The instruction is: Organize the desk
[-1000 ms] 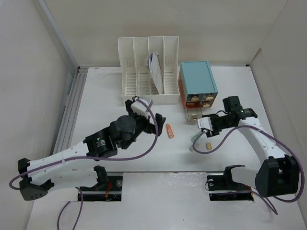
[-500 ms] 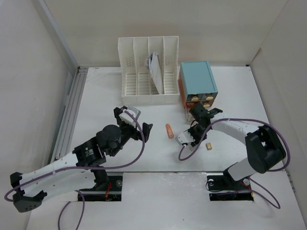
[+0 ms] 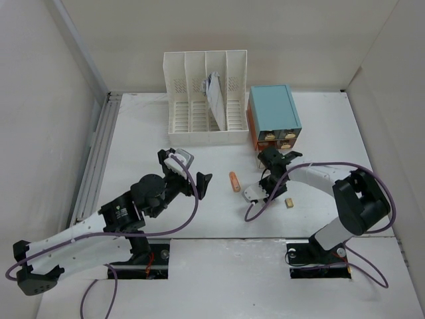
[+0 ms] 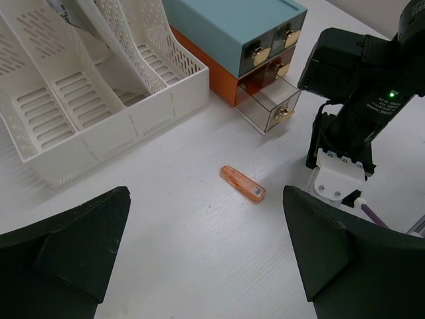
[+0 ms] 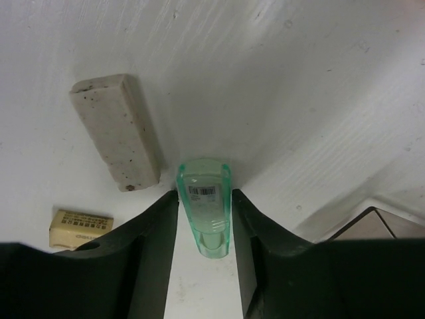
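The desk [image 3: 133,133] is a white tabletop. My right gripper [image 5: 204,199] points down at it, shut on a small clear green case [image 5: 204,212] with a barcode label, one finger pressing each side. In the top view that gripper [image 3: 267,187] sits below the drawer box. A small orange case [image 3: 234,181] lies flat mid-desk and also shows in the left wrist view [image 4: 243,185]. My left gripper [image 4: 204,193] hovers wide open just short of the orange case, holding nothing; from above it [image 3: 186,169] sits to the case's left.
A white slotted file rack [image 3: 206,100] holding a paper stands at the back. Beside it is a teal and orange drawer box [image 3: 273,116] with a clear drawer [image 4: 269,106] pulled open. A white eraser block [image 5: 116,129] and a small yellow eraser [image 5: 81,228] lie close to my right fingers.
My right arm swung in from the right toward the desk's middle and its jaws narrowed onto the green case. My left arm drew back slightly to the left, still wide open.
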Motion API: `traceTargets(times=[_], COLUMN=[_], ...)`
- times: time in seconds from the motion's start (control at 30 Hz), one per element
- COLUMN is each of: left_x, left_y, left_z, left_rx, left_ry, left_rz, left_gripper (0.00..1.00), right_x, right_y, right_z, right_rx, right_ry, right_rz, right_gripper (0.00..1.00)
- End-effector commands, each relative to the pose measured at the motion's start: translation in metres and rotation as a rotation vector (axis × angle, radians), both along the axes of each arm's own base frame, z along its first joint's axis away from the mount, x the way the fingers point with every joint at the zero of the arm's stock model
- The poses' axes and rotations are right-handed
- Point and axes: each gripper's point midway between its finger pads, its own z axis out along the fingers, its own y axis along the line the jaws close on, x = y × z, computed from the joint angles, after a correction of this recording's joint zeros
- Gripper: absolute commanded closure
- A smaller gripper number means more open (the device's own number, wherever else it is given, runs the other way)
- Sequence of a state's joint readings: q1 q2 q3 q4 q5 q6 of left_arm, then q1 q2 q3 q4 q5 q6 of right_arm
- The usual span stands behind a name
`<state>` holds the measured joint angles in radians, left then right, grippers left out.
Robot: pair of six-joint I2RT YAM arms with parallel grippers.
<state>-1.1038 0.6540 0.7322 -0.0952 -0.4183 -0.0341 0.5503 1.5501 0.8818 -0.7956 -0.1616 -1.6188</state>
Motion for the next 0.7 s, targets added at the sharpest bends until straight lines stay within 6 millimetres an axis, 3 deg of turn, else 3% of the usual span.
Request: traceTargets(times=[0.0,0.13,0.27,0.37,0.4,0.47,0.57,0.67], left_x=[-0.001,-0.001,-0.001,-0.001,-0.001,-0.001,-0.001,-0.001], left_y=[0.0,0.0,0.0,0.0,0.0,0.0,0.0,0.0], left_z=[0.013,0.009,0.009,0.009,0.009,0.009,0.009,0.009], left_rx=[-0.05,-0.042,-0.042,-0.042,-0.042,-0.042,-0.042,-0.042], left_ry=[-0.027,-0.023,-0.023,-0.023,-0.023,-0.023,-0.023,-0.023], left_rz=[-0.01,-0.01,-0.01,-0.01,-0.01,-0.01,-0.01,-0.01], left_gripper=[0.0,0.0,0.0,0.0,0.0,0.0,0.0,0.0], right_x=[0.005,0.002,0.003,0.017,0.026,0.036,0.056,0.076], right_y=[-0.003,0.004,0.02,0.051,0.059,0.072,0.066,0.049], right_z=[-0.002,0.0,0.015,0.061,0.091,0.126,0.166,0.178], right_rx=[-0.014,0.022,0.103,0.318,0.406,0.54,0.655,0.684], right_ry=[-0.024,0.002,0.003,-0.063,-0.12,-0.168,-0.26,-0.354], right_rz=[-0.021,-0.045,-0.099,-0.179,-0.197,-0.243,-0.353,-0.48], right_gripper=[0.58,0.79,0.87,0.88,0.88,0.88,0.88,0.88])
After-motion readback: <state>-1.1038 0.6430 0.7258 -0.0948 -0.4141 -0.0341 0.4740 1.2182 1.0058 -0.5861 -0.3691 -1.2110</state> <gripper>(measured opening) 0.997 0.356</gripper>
